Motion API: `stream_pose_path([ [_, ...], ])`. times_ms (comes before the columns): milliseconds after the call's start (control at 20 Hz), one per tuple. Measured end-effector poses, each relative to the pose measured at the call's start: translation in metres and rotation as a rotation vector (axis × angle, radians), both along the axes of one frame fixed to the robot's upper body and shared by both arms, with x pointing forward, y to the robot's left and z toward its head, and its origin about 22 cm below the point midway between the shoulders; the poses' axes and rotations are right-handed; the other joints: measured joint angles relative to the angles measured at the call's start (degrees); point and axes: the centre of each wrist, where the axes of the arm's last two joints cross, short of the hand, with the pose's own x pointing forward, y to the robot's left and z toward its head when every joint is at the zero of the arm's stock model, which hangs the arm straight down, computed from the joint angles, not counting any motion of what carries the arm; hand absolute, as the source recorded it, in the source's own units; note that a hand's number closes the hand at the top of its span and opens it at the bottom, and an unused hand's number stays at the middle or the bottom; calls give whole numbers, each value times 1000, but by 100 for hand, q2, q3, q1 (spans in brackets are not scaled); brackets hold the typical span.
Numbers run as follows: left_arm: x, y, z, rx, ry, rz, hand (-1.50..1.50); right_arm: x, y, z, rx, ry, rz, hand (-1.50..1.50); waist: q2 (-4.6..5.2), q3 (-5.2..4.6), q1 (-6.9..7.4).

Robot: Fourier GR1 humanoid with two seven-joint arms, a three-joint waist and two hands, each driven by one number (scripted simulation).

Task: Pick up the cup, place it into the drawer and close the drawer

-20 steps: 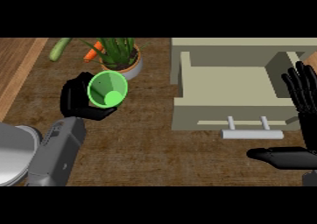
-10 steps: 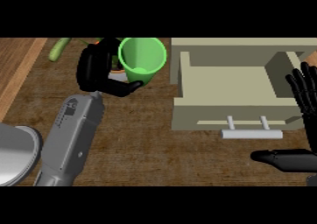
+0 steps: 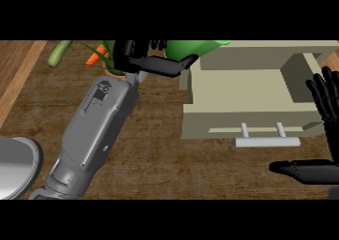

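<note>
Green cup; beige drawer; orange carrot.

Carrot beside cucumber far left; grey round object lower left.

- One green cup, at the view's top edge
- One beige drawer, open, with one pale bar handle
- Two black hands: left hand and right hand
- One orange carrot
- One green cucumber
- One grey rounded object at the left edge
</note>
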Motion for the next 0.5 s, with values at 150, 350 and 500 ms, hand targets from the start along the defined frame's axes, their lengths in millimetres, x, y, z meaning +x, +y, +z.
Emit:
stream_pose_path([
  [150, 1, -14, 13, 8, 28, 4, 150, -2, -4, -6, 5, 2, 0, -150, 0, -1, -5],
  [350, 9, -35, 19, 26, 82, 12, 150, 0, -5, 1, 0, 2, 12, -150, 20, 0, -72],
  [500, 15, -45, 20, 31, 114, 15, 150, 2, -3, -1, -2, -5, 16, -150, 30, 0, -103],
])
